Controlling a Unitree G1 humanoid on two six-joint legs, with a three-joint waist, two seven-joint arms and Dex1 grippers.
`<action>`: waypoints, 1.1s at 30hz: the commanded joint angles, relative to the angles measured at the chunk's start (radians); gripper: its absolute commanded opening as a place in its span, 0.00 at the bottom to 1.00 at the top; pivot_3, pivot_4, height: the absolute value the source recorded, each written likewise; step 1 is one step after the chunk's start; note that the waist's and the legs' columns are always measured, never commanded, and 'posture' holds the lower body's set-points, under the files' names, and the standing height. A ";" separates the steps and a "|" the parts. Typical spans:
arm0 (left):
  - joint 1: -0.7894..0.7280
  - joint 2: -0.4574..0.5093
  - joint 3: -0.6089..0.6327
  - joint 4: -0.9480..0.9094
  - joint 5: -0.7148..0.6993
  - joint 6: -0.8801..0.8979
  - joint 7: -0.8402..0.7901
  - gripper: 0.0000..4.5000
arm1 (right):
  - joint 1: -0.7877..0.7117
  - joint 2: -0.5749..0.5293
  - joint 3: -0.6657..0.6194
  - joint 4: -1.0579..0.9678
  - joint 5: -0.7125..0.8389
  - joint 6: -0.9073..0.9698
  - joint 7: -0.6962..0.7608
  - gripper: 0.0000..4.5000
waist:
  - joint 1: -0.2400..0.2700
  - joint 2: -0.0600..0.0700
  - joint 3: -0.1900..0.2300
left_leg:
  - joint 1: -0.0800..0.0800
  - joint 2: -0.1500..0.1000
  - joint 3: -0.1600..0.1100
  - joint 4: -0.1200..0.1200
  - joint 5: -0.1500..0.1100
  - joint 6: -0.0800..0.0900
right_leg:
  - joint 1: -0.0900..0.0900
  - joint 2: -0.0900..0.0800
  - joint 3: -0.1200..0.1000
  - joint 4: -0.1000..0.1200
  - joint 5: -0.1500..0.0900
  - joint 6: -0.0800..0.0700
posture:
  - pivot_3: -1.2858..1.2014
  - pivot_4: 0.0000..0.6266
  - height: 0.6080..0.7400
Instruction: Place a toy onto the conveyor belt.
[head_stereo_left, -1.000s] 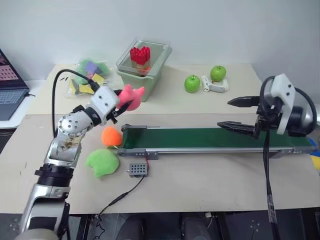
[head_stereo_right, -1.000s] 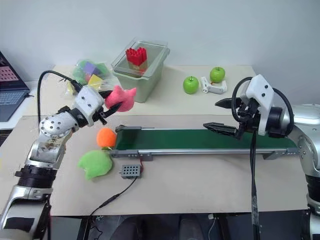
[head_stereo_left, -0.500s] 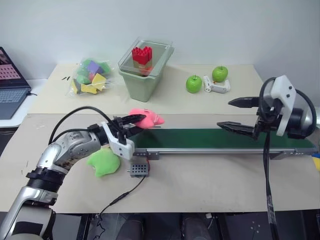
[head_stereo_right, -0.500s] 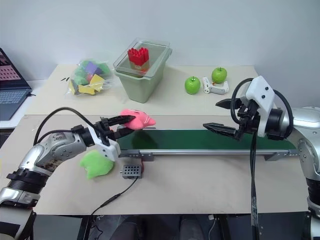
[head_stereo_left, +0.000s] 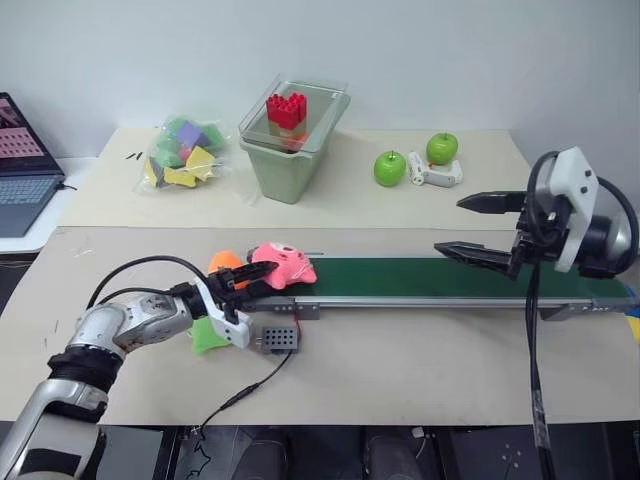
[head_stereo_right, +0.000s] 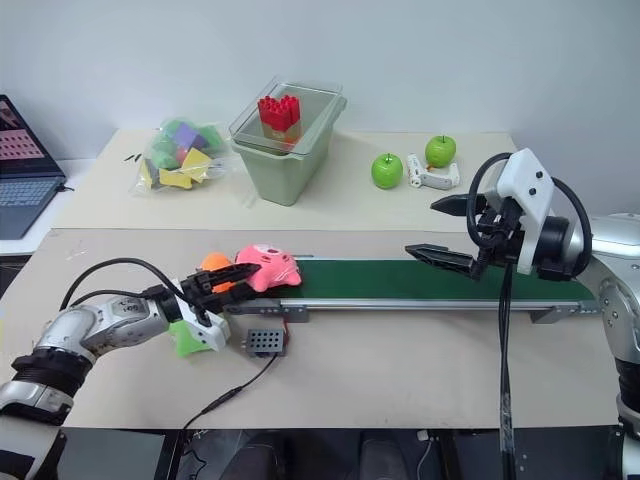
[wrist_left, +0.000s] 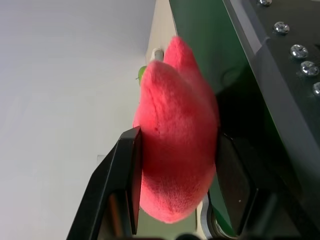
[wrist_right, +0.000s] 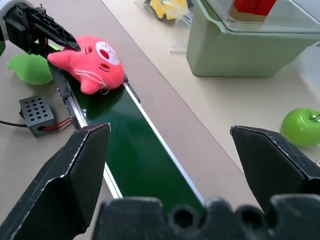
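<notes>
Plain pale wall; beige tabletop; open laptop at left edge.

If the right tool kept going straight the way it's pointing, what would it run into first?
Probably the pink toy, held by the left tool at the conveyor belt's far end; the way along the belt looks free, though depth is unclear.

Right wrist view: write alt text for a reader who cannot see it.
The left tool grips a pink plush toy at the end of the dark green conveyor belt. The right tool hangs open in the foreground. Nearby are a grey control box, a green bin and a green apple.
</notes>
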 joint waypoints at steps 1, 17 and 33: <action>-0.021 0.020 -0.035 0.030 0.036 -0.016 0.068 0.49 | -0.003 -0.018 -0.044 -0.024 0.011 0.004 -0.002 1.00 | -0.001 0.000 0.000 | 0.000 0.000 0.000 0.000 0.000 0.000 | 0.000 0.000 0.000 0.000 0.000 0.000 | 0.52 0.24 1.00; -0.007 0.146 -0.007 0.076 -0.119 -0.045 0.076 0.99 | -0.004 -0.018 -0.039 -0.011 0.003 -0.003 0.002 1.00 | -0.007 0.001 -0.001 | 0.002 0.000 0.000 0.000 0.000 0.000 | 0.000 0.000 0.001 0.003 0.000 0.000 | 0.52 0.24 1.00; 0.082 0.195 0.306 -0.602 -1.598 1.478 -1.211 0.99 | 0.129 -0.009 -0.128 -0.055 0.024 -0.001 -0.019 1.00 | -0.018 0.002 0.000 | 0.002 0.001 -0.002 0.003 -0.001 0.002 | 0.002 0.001 0.000 0.004 0.000 0.000 | 0.52 0.24 1.00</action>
